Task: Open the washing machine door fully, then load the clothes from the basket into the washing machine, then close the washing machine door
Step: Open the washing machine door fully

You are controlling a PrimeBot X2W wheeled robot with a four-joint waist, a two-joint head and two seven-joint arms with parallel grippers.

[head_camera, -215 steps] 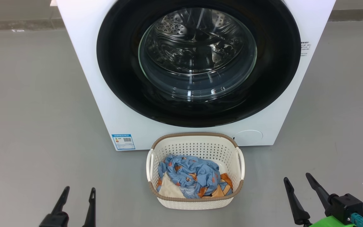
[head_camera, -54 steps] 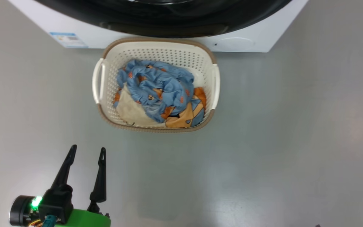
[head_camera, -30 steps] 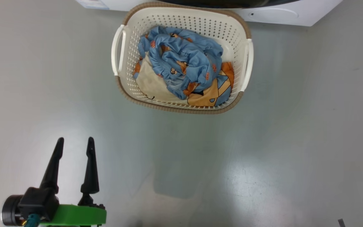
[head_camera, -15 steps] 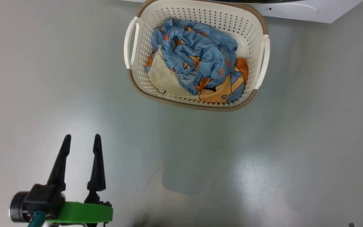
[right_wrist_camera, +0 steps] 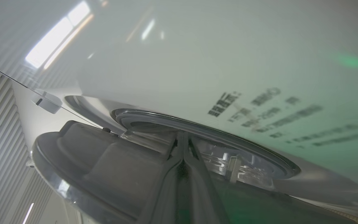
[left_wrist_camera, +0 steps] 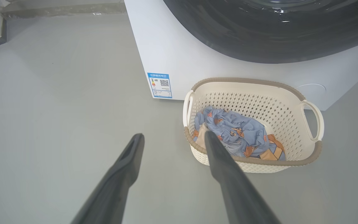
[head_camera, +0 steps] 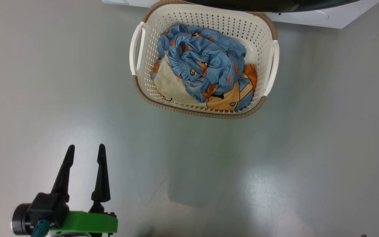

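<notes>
the right gripper (right_wrist_camera: pixel 182 141) has its two fingers pressed flat together, holding nothing. their tips sit behind the curved rim of the door (left_wrist_camera: pixel 275 34), in the gap between it and the white front of the washer (left_wrist_camera: pixel 179 53). the door lies beside the fingers, not straight ahead of the tips. the door is already partly open and stands out from the washer's face.

the left gripper (head_camera: pixel 86 148) hangs low over the floor (head_camera: pixel 209 171), well apart from the door, fingers spread wide and empty, pointing toward the basket (head_camera: pixel 206 113). the basket stands against the washer's foot, below the door, with the clothes (head_camera: pixel 206 62) heaped inside.

so the right arm is the one at the door. the pull probably has to go outward from the washer's face, and the door would swing above the basket.
</notes>
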